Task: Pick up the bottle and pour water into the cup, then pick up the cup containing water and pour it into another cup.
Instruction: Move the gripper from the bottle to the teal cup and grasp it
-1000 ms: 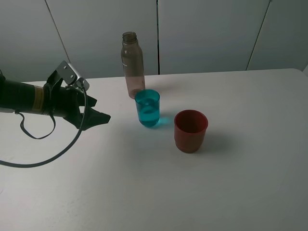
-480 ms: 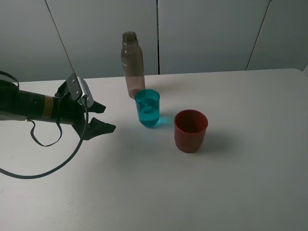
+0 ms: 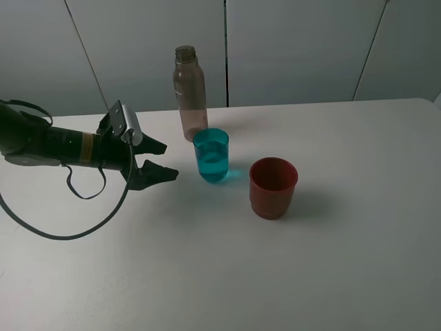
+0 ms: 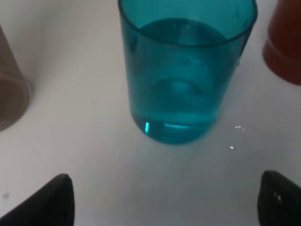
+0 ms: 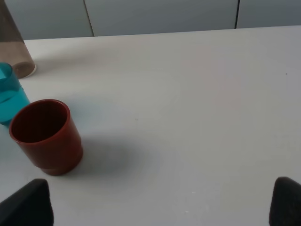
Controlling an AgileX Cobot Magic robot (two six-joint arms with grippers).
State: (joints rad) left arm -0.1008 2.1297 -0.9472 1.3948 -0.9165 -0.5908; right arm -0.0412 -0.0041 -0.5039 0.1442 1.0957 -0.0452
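The bottle [image 3: 191, 93] stands upright and capless at the back of the table. The teal cup [image 3: 211, 155] stands just in front of it and holds water. The red cup [image 3: 273, 186] stands to the teal cup's right and looks empty. My left gripper [image 3: 167, 161] is open, low over the table, a short way left of the teal cup and pointing at it. In the left wrist view the teal cup [image 4: 186, 75] fills the middle ahead of the open gripper [image 4: 167, 202]. My right gripper [image 5: 157, 207] is open and empty, well back from the red cup [image 5: 44, 136].
The white table [image 3: 344, 262] runs to a grey panelled wall behind the bottle. A black cable [image 3: 69, 231] hangs in a loop from the left arm onto the table. The right arm is outside the exterior high view.
My left arm has moved right and slightly forward towards the teal cup, with its gripper open throughout. The bottle and both cups have not moved.
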